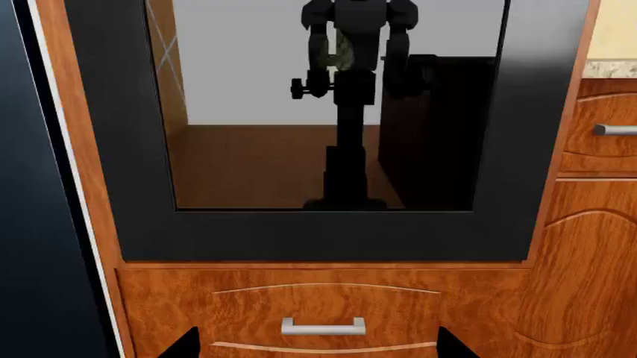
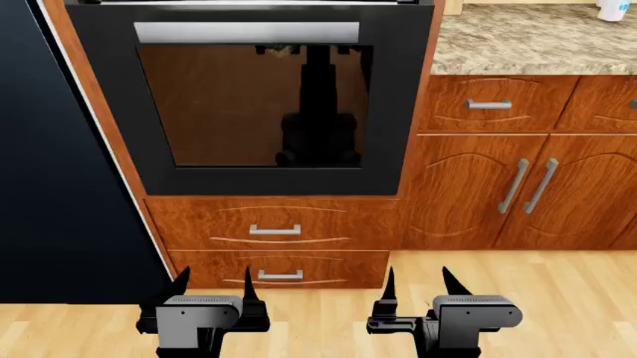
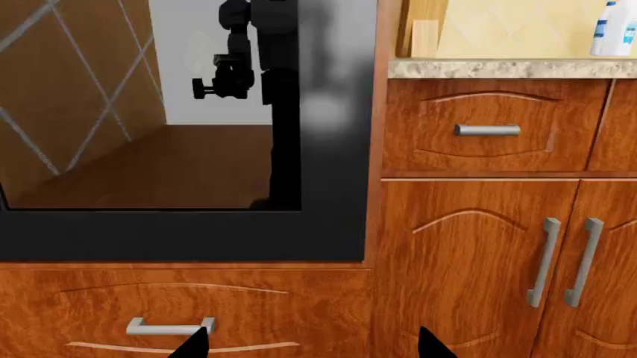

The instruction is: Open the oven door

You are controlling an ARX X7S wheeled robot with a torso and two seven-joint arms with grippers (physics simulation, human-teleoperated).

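oven door (image 2: 249, 179) shut, handle cut off at frame top; left hand (image 2: 212, 287) and right hand (image 2: 418, 283) spread.

home kitchen, built-in oven door (image 2: 253, 112) in reddish wood cabinets (image 2: 518, 190), drawers (image 2: 274, 224) beneath, speckled stone surface (image 2: 518, 37), light wood floor (image 2: 557, 283)

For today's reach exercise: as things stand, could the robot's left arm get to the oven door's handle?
Probably yes. Nothing stands between the open left gripper and the oven door; its handle sits high on the door, well above the gripper, so the arm must rise.
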